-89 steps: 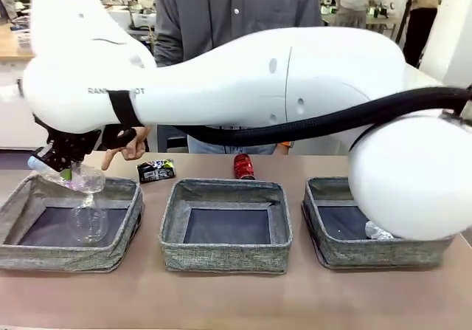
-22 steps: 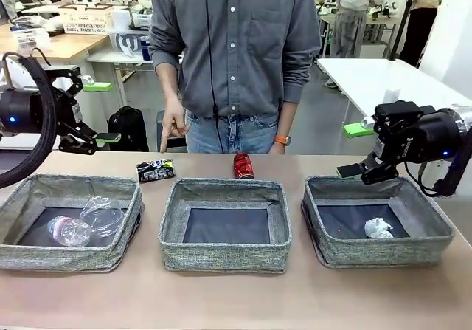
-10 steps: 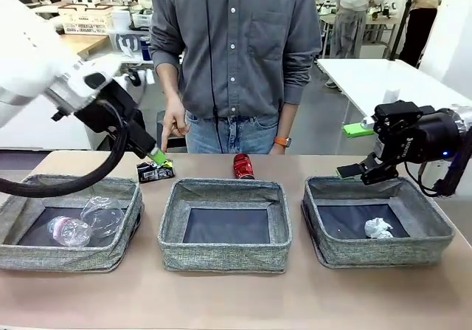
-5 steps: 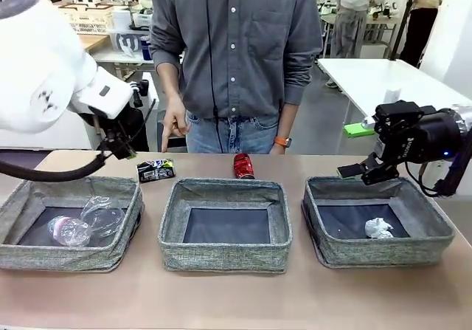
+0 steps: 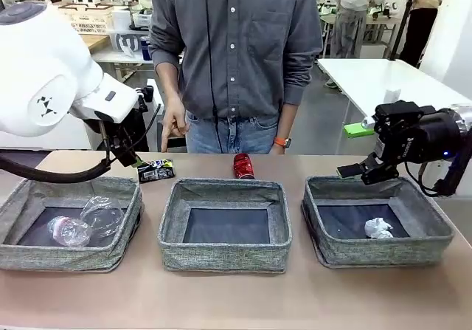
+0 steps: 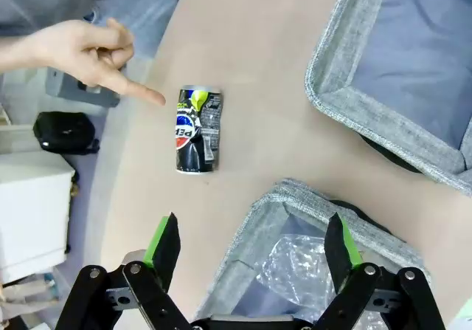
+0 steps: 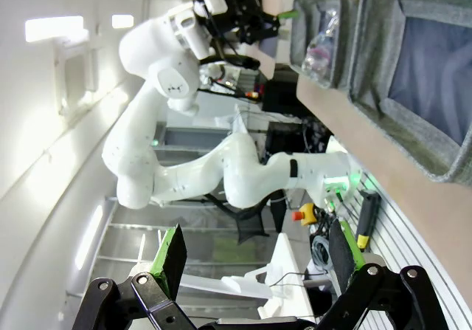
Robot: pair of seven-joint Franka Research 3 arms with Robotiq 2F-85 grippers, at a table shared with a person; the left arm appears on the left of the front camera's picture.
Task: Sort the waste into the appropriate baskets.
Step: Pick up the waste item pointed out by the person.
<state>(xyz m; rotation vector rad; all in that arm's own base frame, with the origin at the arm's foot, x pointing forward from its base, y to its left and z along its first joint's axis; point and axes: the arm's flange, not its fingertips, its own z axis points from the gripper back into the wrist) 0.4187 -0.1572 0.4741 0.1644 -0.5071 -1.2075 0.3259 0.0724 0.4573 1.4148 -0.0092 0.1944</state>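
The left gripper (image 6: 251, 234), jaws wide and empty, hangs over the far rim of the left basket (image 6: 243, 260), facing the black can (image 6: 196, 129) lying just beyond, which the person's hand (image 6: 85, 49) points at, apparently as the next pick, while the right gripper (image 5: 355, 150) hangs open above the right basket (image 5: 435, 234).

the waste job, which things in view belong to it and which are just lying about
Part of the job: crushed black printed can, crushed red can, clear plastic bottle and clear plastic cup in the left basket, paper ball in the right basket, middle basket.
Just lying about: black bag beyond the table, white table behind.
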